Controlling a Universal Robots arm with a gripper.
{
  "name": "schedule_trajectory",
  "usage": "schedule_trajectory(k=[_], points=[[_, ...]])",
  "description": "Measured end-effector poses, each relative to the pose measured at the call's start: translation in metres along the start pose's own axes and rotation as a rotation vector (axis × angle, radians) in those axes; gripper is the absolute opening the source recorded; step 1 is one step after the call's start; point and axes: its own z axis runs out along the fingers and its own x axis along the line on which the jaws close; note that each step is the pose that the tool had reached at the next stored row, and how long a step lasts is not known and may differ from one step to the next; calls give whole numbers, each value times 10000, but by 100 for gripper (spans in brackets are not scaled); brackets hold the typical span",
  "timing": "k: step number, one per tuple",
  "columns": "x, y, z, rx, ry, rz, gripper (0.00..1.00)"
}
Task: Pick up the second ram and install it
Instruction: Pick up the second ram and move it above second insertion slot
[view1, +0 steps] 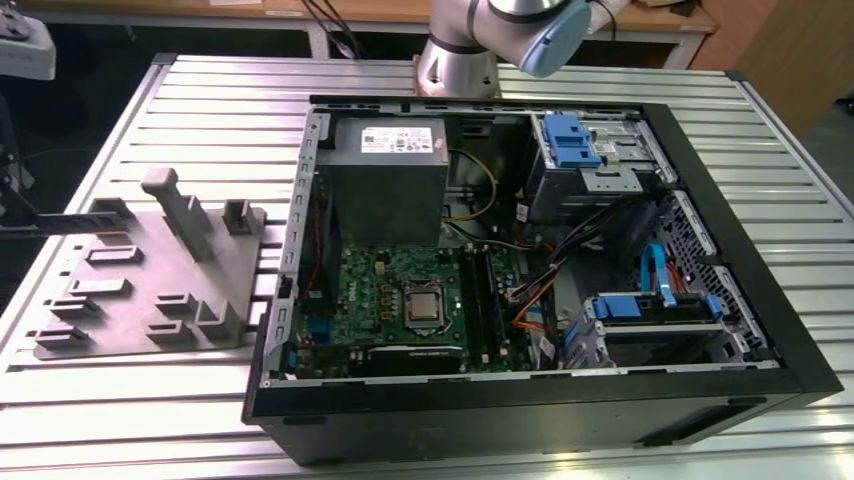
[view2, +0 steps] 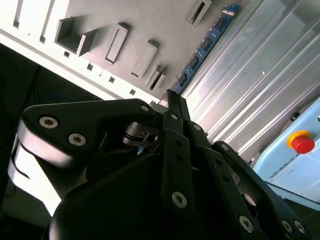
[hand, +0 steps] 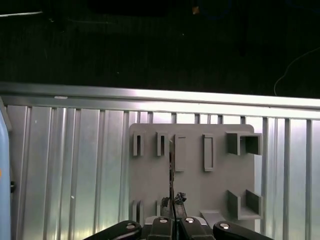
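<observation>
1. Fingers (view2: 177, 145) of the gripper (view2: 171, 97) were clamped on the second ram (view2: 205, 45), as we saw in the second wrist view.
2. We saw the stick jutting from the gripper above the grey fixture plate (hand: 192, 190) on the ribbed table (hand: 75, 165).
3. We saw the open computer case (view1: 534, 405) beside that plate.

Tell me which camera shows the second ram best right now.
The second wrist view: the second ram shows its broad face and row of chips, running out from the shut jaws. The first wrist view catches it edge-on, a thin dark line over the grey fixture.
</observation>
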Motion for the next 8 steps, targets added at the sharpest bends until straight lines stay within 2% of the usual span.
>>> schedule_trajectory(k=[8], points=[[-10,6,-185,1,-1,0,11]])
